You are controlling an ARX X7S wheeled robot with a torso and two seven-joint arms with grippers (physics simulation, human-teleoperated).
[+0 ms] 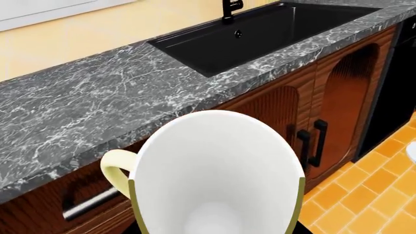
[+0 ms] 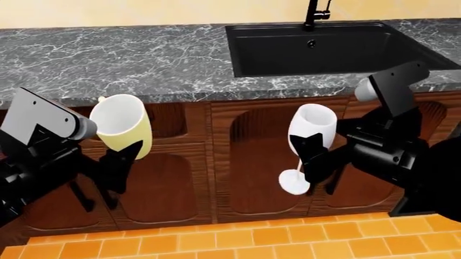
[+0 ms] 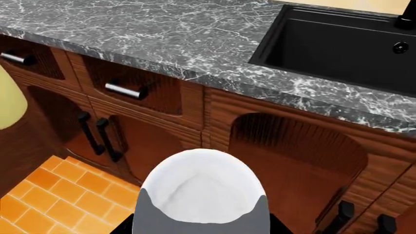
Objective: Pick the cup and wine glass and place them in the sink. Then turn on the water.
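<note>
Left wrist view — cup (image 1: 217,180): close to lens, mouth toward camera, white inside bare; base cut off by frame edge; loop handle on one side; gripper fingers not seen here.
Left wrist view — sink (image 1: 260,31): set in marbled counter (image 1: 85,102); nothing in the visible part; faucet (image 1: 229,9) cut off above the base.
Head view — left gripper (image 2: 124,162): clamped on cup (image 2: 124,129), held in front of cabinet doors (image 2: 216,162), below counter edge, tilted with mouth up and toward camera.
Head view — right gripper (image 2: 314,154): clamped on wine glass (image 2: 310,141) at lower bowl; stem partly hidden; foot just below fingers.
Head view — sink (image 2: 331,48): empty, well apart from both vessels; drain not made out.
Right wrist view — wine glass (image 3: 202,187): bowl only, lower part cut off, inside bare.
Right wrist view — cup (image 3: 9,97): yellow sliver at frame edge.
</note>
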